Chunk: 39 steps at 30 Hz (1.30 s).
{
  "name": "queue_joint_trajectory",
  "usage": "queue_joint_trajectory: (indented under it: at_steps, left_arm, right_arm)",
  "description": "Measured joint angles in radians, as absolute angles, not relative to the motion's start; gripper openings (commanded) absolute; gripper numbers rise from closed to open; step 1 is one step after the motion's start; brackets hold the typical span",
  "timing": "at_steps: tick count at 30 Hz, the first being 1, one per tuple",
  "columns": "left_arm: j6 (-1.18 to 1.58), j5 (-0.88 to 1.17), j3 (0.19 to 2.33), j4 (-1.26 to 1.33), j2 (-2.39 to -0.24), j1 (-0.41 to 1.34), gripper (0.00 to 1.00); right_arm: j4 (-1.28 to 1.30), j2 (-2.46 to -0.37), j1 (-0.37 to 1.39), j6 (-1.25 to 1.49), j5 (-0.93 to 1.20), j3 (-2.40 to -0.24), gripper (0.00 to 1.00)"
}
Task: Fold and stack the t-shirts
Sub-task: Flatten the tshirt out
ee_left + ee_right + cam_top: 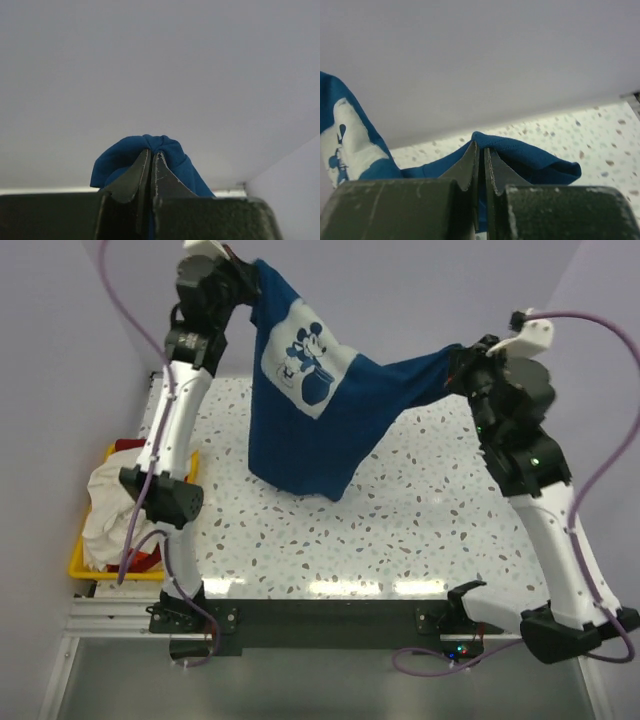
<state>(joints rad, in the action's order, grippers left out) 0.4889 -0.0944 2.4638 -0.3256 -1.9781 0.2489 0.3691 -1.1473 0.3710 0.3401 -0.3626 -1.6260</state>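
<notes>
Speckled table [420,530]; limp navy t-shirt [300,440] pinched by left claw [152,153], right claw [481,148].

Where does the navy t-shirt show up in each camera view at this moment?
Top external: navy t-shirt hangs at upper centre, spread wide.
Left wrist: its bunched corner at lower centre, pinched in the left gripper.
Right wrist: a fold at lower centre in the right gripper, more at left edge.
Shared landmark: white mouse print, top external and right wrist only.

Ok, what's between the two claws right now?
The blue shirt spans from the left claw to the right claw, sagging toward the table; the top view shows it.
</notes>
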Motion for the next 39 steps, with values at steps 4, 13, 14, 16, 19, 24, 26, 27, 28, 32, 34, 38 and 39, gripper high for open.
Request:
queue_joint_trajectory:
  at_steps: [4,13,14,16,19,24,26,27,28,32,34,38,39]
  left_arm:
    - [0.524,0.011,2.405,-0.326,-2.211,0.249,0.25]
    - [0.584,0.099,2.097,-0.434,-2.36,0.252,0.73]
    - [0.591,0.093,2.041,-0.444,-2.315,0.255,0.73]
    - [0.599,0.051,1.916,-0.448,-2.187,0.269,0.73]
    - [0.617,-0.058,1.728,-0.434,-1.939,0.331,0.72]
    - [0.688,-0.172,1.329,-0.366,-1.534,0.515,0.56]
    - [0.717,-0.199,1.219,-0.371,-1.48,0.547,0.55]
    - [0.73,-0.217,1.169,-0.371,-1.475,0.553,0.55]
    - [0.743,-0.233,1.129,-0.377,-1.484,0.552,0.54]
    - [0.773,-0.269,1.061,-0.427,-1.569,0.546,0.5]
    - [0.776,-0.266,1.059,-0.434,-1.596,0.546,0.51]
    - [0.772,-0.258,1.046,-0.421,-1.592,0.569,0.6]
    - [0.767,-0.255,1.038,-0.412,-1.586,0.585,0.6]
  right_arm:
    - [0.361,-1.269,0.308,0.374,-0.392,-1.447,0.03]
    - [0.392,-1.448,0.124,0.512,-0.318,-1.095,0.0]
    - [0.387,-1.445,0.122,0.52,-0.311,-1.079,0.0]
    - [0.374,-1.439,0.124,0.54,-0.293,-1.056,0.0]
    - [0.343,-1.435,0.126,0.559,-0.269,-1.042,0.0]
    - [0.318,-1.433,0.126,0.569,-0.241,-1.026,0.0]
    - [0.314,-1.433,0.126,0.57,-0.228,-1.026,0.0]
    - [0.311,-1.433,0.126,0.572,-0.216,-1.026,0.0]
    - [0.31,-1.433,0.126,0.573,-0.212,-1.026,0.0]
    - [0.303,-1.425,0.126,0.577,-0.186,-1.028,0.0]
    - [0.304,-1.419,0.126,0.577,-0.178,-1.037,0.0]
    - [0.314,-1.417,0.126,0.575,-0.164,-1.113,0.0]
    - [0.315,-1.417,0.126,0.575,-0.164,-1.136,0.0]
